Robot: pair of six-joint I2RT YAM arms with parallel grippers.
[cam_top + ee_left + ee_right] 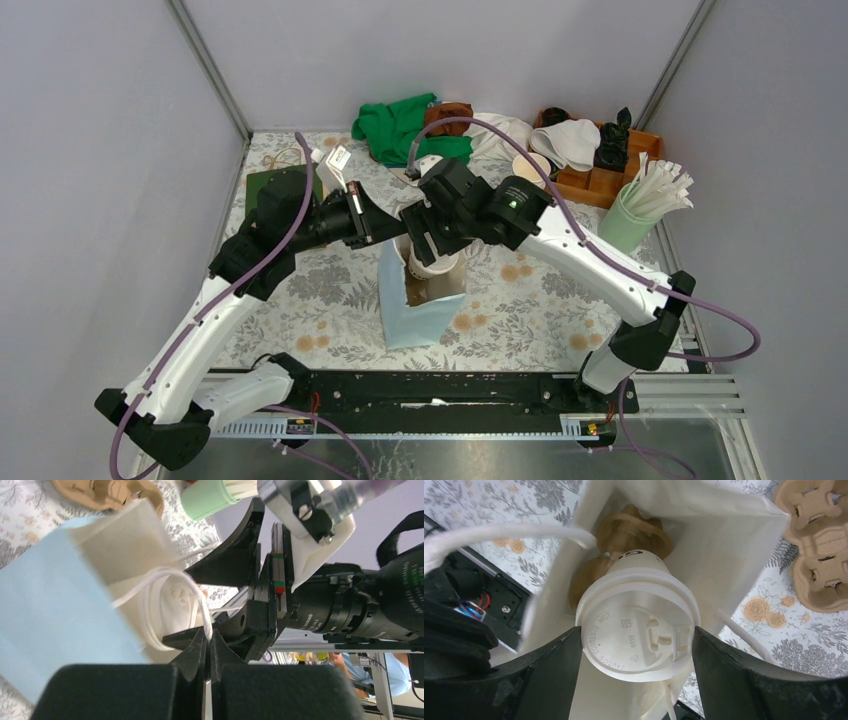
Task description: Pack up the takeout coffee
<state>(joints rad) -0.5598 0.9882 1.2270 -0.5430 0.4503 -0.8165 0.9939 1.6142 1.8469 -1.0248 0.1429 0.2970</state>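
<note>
The takeout coffee (639,625), a pale cup with a white round lid, hangs upright in the mouth of the light blue paper bag (415,310). My right gripper (638,645) is shut on it, one finger pressed against each side of the lid. Below the cup, a brown pulp tray (634,535) lies at the bottom of the bag. My left gripper (209,639) is shut on the bag's white string handle (200,600) at the bag's left rim. In the top view both grippers meet over the bag, and the cup (432,262) shows just under the right gripper (430,245).
A second pulp tray (819,555) lies on the flowered cloth right of the bag. At the back are a green cloth (405,125), a wooden organiser (605,170), a lidless cup (530,165) and a green holder of white sticks (635,215).
</note>
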